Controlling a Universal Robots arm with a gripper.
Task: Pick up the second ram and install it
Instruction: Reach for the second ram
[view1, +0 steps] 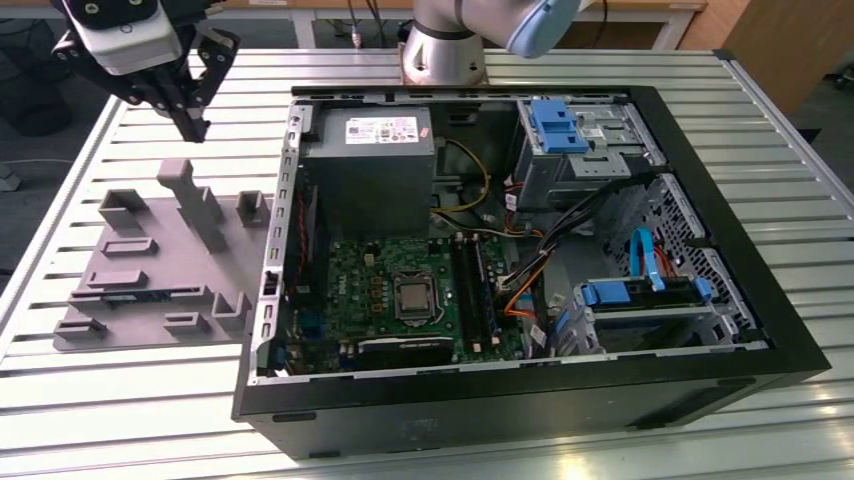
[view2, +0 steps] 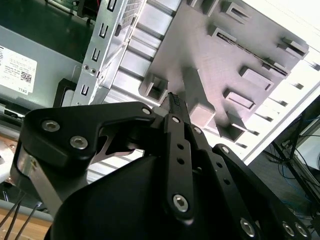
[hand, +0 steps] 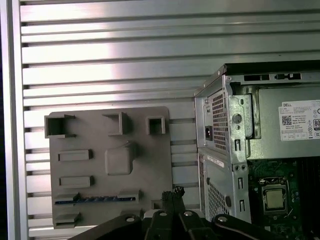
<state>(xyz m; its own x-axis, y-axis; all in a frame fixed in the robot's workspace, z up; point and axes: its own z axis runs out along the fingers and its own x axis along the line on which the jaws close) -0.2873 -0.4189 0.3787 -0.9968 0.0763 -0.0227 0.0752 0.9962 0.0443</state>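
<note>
One gripper (view1: 198, 130), fingers closed together on nothing, hangs above the grey fixture plate (view1: 160, 260), at the exterior view's left of the open computer case (view1: 534, 410); second wrist view: fingertips (view2: 173, 102) meet over the plate; first wrist view: the second ram (hand: 95, 199) lies in a plate slot, apart from the gripper.

The scene is lit brightly from overhead. Strong glare is produced on the slatted table (view1: 120, 400) to the exterior view's left of the computer case (view1: 534, 410), and white bands are seen on the slats beyond the case in the first wrist view. In the second wrist view, the table far from the case is washed out to white. Short, soft shadows are cast beside the case by the grey fixture plate (view1: 147, 290). The gripper (view2: 173, 100) is rendered dark.
</note>
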